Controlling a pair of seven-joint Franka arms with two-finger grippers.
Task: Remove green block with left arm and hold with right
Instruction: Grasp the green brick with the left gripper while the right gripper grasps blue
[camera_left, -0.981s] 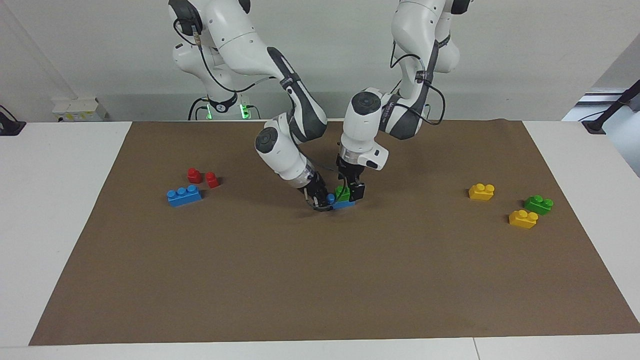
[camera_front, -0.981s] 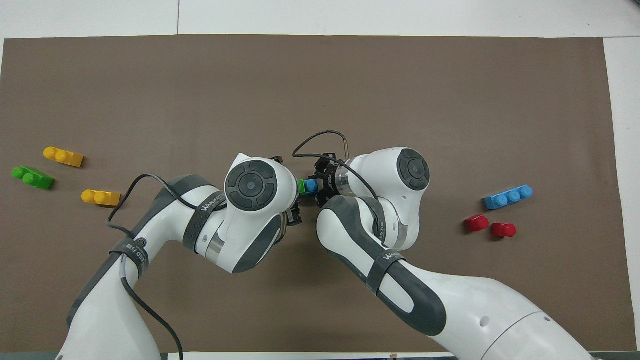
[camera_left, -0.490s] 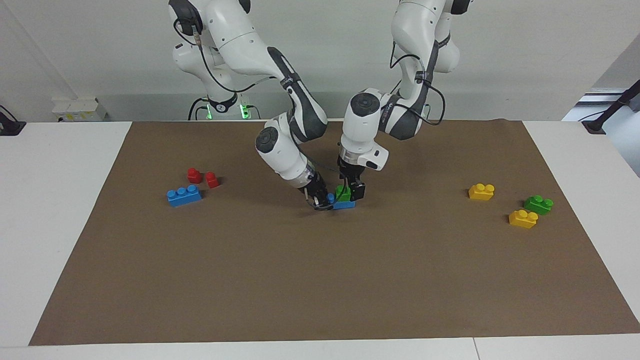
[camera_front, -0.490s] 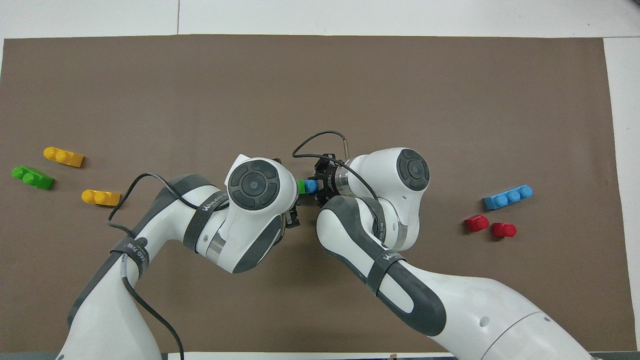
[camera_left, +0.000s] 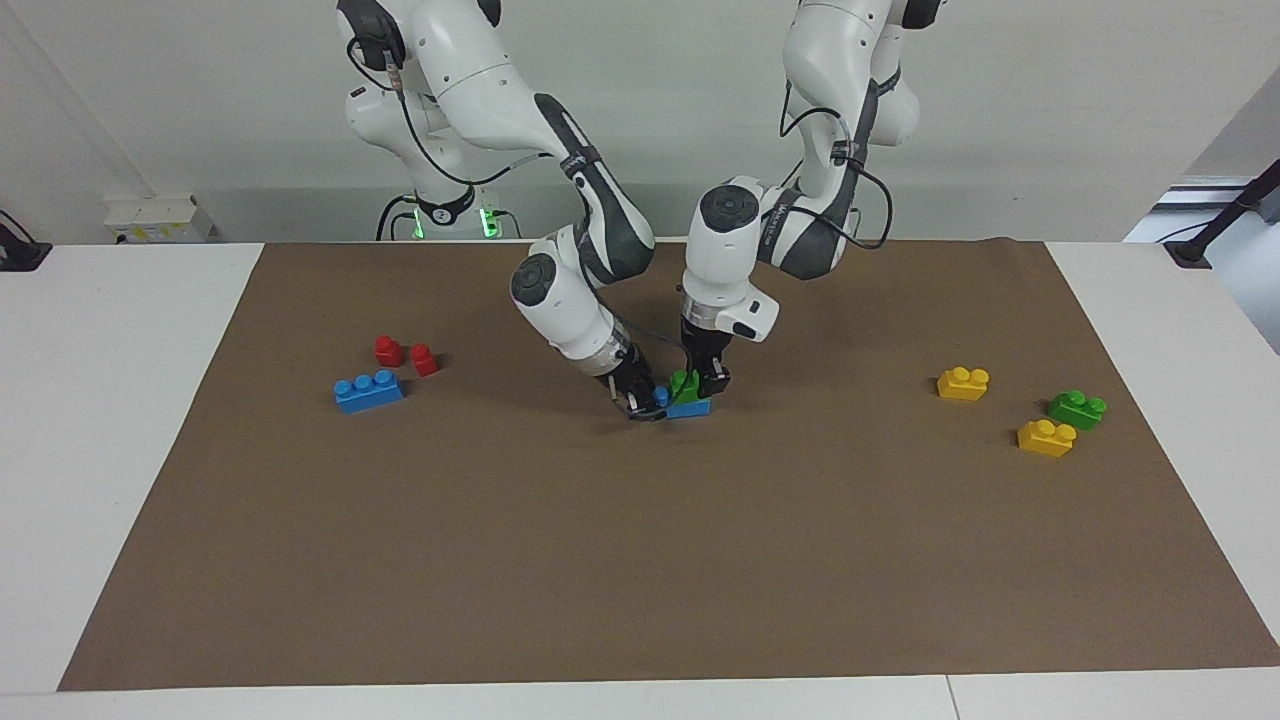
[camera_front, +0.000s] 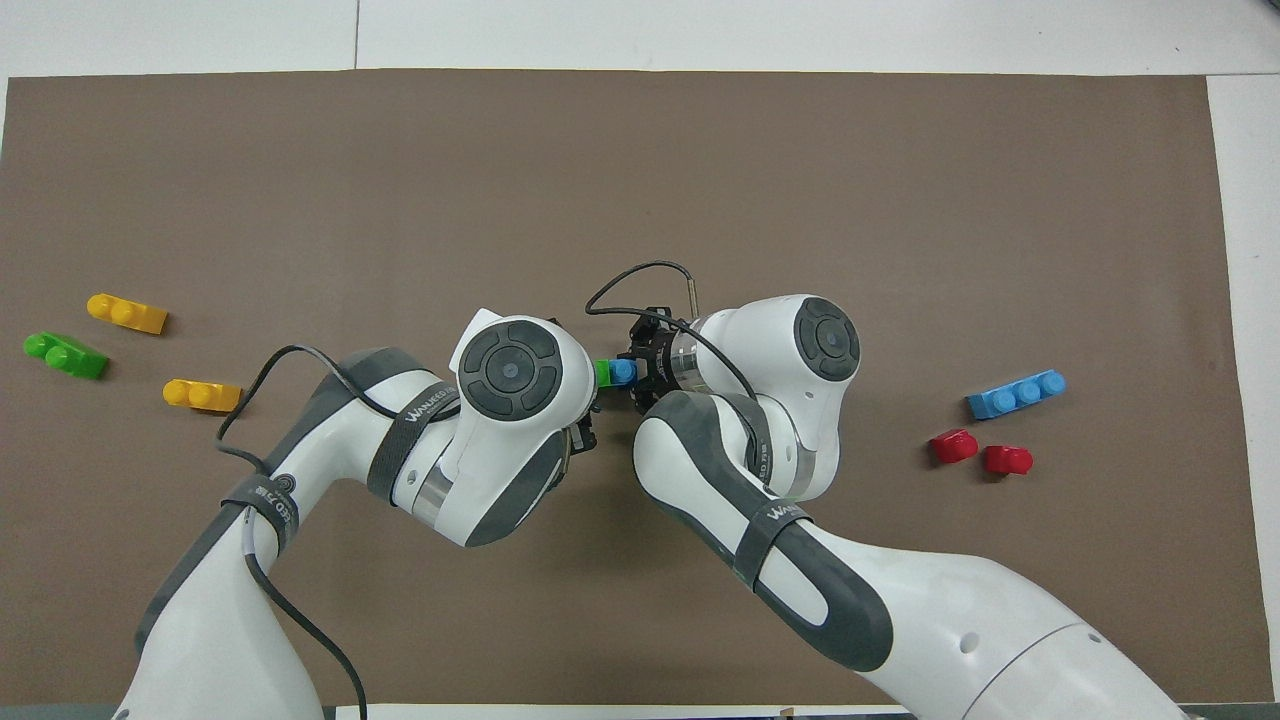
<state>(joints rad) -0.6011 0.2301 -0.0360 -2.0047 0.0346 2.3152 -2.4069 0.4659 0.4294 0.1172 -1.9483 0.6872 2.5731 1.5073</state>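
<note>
The green block (camera_left: 686, 384) sits on one end of a three-stud blue brick (camera_left: 688, 407) in the middle of the mat, and it looks tilted. My left gripper (camera_left: 699, 383) comes down from above and is closing on the green block. My right gripper (camera_left: 645, 402) comes in low from the right arm's end and is shut on the blue brick's other end. In the overhead view only a sliver of the green block (camera_front: 603, 372) and one blue stud (camera_front: 622, 371) show between the two wrists.
A second blue brick (camera_left: 368, 391) and two red pieces (camera_left: 388, 350) lie toward the right arm's end. Two yellow bricks (camera_left: 963, 383) (camera_left: 1046, 437) and a darker green brick (camera_left: 1077, 408) lie toward the left arm's end.
My left gripper has shifted slightly and the green block has tipped a little on the blue brick. My right gripper has stayed on the blue brick.
</note>
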